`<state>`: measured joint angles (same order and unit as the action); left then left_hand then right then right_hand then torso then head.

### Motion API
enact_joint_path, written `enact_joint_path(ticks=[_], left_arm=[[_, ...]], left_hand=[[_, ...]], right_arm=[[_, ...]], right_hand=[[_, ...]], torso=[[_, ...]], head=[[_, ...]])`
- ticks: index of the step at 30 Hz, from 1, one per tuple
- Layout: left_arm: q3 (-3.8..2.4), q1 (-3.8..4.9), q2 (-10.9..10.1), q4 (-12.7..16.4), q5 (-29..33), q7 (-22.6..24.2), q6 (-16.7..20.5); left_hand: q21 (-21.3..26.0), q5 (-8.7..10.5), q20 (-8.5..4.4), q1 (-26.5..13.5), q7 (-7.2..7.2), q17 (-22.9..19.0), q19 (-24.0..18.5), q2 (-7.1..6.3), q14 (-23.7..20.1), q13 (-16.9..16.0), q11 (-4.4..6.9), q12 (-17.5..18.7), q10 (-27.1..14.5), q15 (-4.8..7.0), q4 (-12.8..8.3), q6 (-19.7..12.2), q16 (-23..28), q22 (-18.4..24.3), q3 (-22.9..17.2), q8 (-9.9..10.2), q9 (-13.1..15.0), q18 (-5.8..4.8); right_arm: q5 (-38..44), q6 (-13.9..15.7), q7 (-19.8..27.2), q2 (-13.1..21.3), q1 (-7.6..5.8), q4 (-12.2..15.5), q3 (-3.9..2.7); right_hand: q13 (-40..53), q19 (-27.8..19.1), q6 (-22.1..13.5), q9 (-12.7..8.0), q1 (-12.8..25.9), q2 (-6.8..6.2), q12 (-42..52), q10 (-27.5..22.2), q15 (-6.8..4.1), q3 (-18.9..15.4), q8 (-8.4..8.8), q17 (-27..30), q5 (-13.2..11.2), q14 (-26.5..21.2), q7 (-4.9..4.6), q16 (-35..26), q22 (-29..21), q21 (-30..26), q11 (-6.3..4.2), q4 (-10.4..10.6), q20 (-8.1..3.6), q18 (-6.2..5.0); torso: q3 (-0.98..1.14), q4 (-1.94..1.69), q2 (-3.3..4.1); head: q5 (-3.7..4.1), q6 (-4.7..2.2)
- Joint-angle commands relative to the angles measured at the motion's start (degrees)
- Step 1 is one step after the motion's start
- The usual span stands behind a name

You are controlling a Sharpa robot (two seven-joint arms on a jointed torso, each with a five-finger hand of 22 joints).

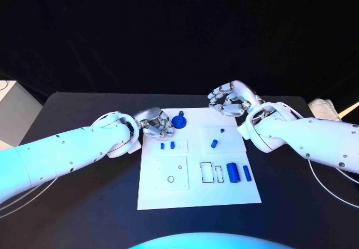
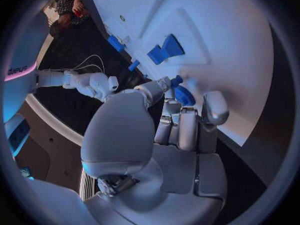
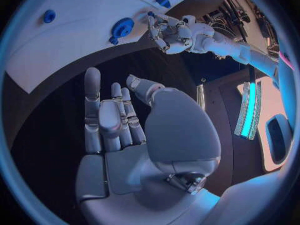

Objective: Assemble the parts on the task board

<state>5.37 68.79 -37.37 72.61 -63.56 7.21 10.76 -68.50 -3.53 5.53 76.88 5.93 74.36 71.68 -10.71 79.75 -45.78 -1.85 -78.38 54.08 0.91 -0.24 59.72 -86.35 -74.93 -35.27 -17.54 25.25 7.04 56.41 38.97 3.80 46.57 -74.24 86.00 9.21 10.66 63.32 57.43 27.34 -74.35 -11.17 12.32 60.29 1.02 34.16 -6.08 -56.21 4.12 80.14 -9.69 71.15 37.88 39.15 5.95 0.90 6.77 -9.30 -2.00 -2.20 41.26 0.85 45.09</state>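
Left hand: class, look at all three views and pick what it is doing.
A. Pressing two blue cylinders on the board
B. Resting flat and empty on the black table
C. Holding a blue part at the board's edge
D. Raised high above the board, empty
C: the left hand has its fingers closed around a blue part at the board's edge.

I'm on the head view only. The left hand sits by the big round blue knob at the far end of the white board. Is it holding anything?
Observer: Yes. The left wrist view shows the left hand pinching a small blue part in its fingertips. This part is separate from the blue round knob, which stands on the white task board.
Operator: And the right hand, is anything in its palm?
Observer: No. In the right wrist view the right hand has its fingers apart and holds nothing. It is over the black table.
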Motion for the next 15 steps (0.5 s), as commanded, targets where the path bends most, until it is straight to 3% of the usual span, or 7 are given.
enact_joint_path(ticks=[1,15], left_arm=[[0.02,-0.04,0.0,-0.1,-0.1,0.0,-1.0],[0.02,-0.04,-0.2,0.0,0.3,-0.1,-0.8]], left_hand=[[-0.3,-0.1,-0.23,0.1,-0.05,-0.1,0.0,0.44,0.2,0.0,0.15,-0.2,0.1,0.18,0.0,0.4,-0.3,-1.0,-0.4,-0.4,-0.1,-1.04],[-0.7,-0.11,-0.26,0.2,0.01,0.0,0.3,0.61,0.2,0.5,0.13,0.1,-0.3,0.2,0.0,0.3,-0.3,-1.3,-0.6,-0.2,-0.2,-1.14]], right_arm=[[0.1,-0.4,0.3,0.0,-0.01,0.1,-0.03],[0.1,-0.4,0.3,0.1,-0.01,0.1,-0.03]], right_hand=[[0.0,0.0,0.0,0.0,-0.1,-0.42,-0.3,0.4,0.24,-0.1,0.32,0.1,0.3,0.3,-0.25,0.3,0.0,-0.3,0.16,0.2,0.12,-1.1],[0.0,0.0,0.0,0.0,-0.1,-0.42,-0.3,0.4,0.24,-0.1,0.32,0.1,0.3,0.3,-0.25,0.3,0.0,-0.3,0.16,0.2,0.12,-1.1]], torso=[[0.01,0.03,0.01],[0.01,0.0,0.02]], head=[[0.0,0.03],[0.04,0.06]])
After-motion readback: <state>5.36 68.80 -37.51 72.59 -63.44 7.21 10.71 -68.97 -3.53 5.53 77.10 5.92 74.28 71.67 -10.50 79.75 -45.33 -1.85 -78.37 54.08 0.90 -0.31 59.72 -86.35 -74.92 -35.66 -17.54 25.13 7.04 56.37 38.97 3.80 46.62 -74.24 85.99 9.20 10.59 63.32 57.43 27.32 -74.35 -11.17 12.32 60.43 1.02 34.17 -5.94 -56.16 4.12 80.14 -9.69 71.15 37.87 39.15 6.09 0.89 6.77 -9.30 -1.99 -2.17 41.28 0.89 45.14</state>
